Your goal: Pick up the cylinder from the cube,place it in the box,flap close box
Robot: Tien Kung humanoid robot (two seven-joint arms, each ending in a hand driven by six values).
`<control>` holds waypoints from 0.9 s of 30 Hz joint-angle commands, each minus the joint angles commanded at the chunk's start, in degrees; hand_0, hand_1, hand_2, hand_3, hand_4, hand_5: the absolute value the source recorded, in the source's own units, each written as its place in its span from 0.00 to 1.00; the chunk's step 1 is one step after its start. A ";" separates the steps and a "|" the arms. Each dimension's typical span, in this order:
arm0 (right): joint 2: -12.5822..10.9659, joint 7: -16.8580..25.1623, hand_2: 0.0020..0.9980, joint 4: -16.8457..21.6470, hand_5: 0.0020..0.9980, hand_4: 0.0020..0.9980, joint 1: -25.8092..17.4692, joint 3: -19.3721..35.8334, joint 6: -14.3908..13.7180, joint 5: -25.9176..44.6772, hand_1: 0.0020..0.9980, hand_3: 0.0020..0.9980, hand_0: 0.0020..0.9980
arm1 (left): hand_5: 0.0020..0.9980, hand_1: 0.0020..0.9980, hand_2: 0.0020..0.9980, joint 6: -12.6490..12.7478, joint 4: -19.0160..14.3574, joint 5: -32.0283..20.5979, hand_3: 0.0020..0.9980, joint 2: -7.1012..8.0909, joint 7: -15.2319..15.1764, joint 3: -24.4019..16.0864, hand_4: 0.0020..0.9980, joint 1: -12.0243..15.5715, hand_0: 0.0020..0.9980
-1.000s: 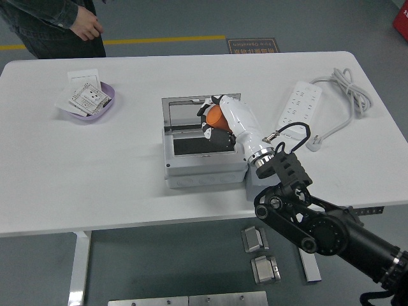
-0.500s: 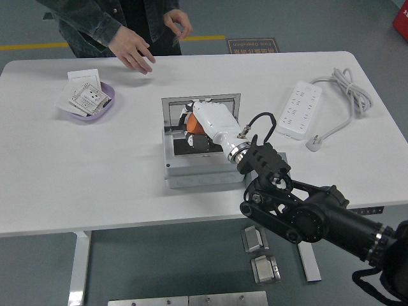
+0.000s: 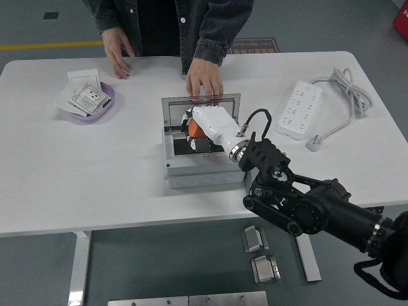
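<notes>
Arm: right arm reaches in from the lower right over the worktop (image 3: pixel 76 191).
Hand: right hand (image 3: pixel 199 131) grasps the orange cylinder (image 3: pixel 193 127), fingers wrapped round its side.
Cylinder: held low inside the open grey box (image 3: pixel 201 169), not yet let go.
Handling: likely light, rigid, smooth; a side grip round the middle suits it.
Lid: lid (image 3: pixel 201 103) stands open behind.
Person: a hand (image 3: pixel 204 80) rests at the lid's far edge.

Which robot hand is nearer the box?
Right. The right robot hand is inside the open box, shut on the orange cylinder. The left robot hand is not in view.
</notes>
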 joint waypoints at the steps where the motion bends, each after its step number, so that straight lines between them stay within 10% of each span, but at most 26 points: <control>1: 0.03 0.17 0.27 -0.06 0.00 0.00 -0.03 -0.06 -0.02 0.10 0.22 0.28 0.37 | 0.33 0.64 0.47 -0.02 0.00 -0.01 0.61 -0.01 -0.05 0.05 0.69 -0.04 0.64; 2: 0.05 0.36 0.53 -0.12 0.13 0.36 -0.06 -0.13 -0.08 0.24 0.44 0.63 0.43 | 0.33 0.64 0.47 -0.02 0.00 -0.01 0.61 -0.04 -0.07 0.07 0.69 -0.07 0.64; 7: 0.22 1.11 0.53 -0.41 0.13 0.36 -0.22 -0.57 -0.65 1.05 0.44 0.63 0.43 | 0.33 0.64 0.47 -0.05 0.00 0.06 0.61 -0.12 -0.04 0.15 0.69 -0.06 0.64; 8: 0.23 1.26 0.62 -0.44 0.10 0.71 -0.26 -0.63 -0.78 1.25 0.60 0.74 0.62 | 0.33 0.64 0.47 -0.05 0.00 0.10 0.61 -0.13 -0.03 0.12 0.69 -0.07 0.64; 27: -0.80 3.31 0.67 0.41 0.19 0.83 -1.47 -0.30 -2.57 5.09 0.66 0.77 0.75 | 0.33 0.64 0.47 -0.13 0.00 0.15 0.61 -0.38 -0.17 0.28 0.69 -0.04 0.64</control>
